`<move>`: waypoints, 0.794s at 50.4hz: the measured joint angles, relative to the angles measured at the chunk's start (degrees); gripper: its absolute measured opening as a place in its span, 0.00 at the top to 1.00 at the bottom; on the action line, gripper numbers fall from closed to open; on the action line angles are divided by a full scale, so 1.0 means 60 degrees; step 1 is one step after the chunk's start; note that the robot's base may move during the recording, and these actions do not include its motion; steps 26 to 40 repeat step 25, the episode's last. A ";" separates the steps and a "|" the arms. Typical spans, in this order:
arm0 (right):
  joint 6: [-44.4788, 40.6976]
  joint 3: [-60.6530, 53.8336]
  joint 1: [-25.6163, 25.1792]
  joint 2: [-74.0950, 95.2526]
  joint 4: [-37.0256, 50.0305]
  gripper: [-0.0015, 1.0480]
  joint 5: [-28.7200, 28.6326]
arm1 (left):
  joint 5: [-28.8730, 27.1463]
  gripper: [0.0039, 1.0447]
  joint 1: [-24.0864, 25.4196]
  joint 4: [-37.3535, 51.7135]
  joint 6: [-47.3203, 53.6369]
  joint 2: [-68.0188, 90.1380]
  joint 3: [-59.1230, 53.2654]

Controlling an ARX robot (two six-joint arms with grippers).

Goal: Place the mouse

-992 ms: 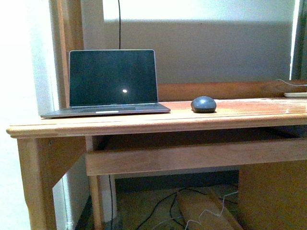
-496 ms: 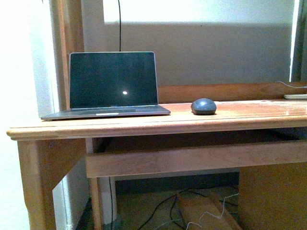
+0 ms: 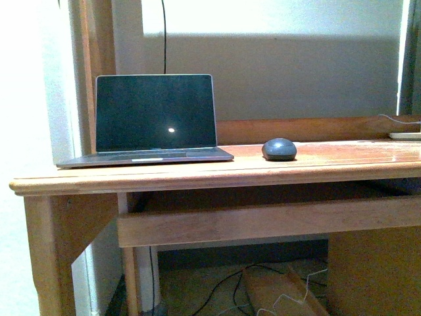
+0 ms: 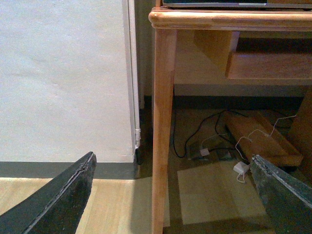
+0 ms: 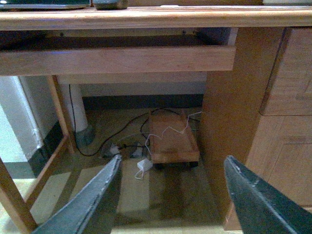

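The dark grey mouse [image 3: 279, 149] lies on the wooden desk [image 3: 197, 176], just right of the open laptop [image 3: 155, 115]. Its edge also shows at the top of the right wrist view [image 5: 110, 4]. Neither arm shows in the front view. My left gripper [image 4: 170, 195] is open and empty, low beside the desk's left leg [image 4: 163, 136], well below the desktop. My right gripper [image 5: 170, 195] is open and empty, low in front of the desk's knee space, well below the mouse.
A pull-out shelf [image 3: 263, 220] runs under the desktop. Cables and a white adapter [image 5: 144, 165] lie on the floor by a wooden board on wheels [image 5: 171, 136]. A drawer unit [image 5: 278, 122] stands at the right, a white wall [image 4: 63, 78] at the left.
The desk, laptop and mouse have shifted slightly down in the front view; the camera has moved a little. The mouse stays in the same spot on the desk.
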 joint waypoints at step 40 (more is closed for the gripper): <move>0.0000 0.0000 0.0000 0.0000 0.0000 0.07 0.0000 | 0.0000 0.07 0.0000 0.0000 0.0000 0.0000 0.0000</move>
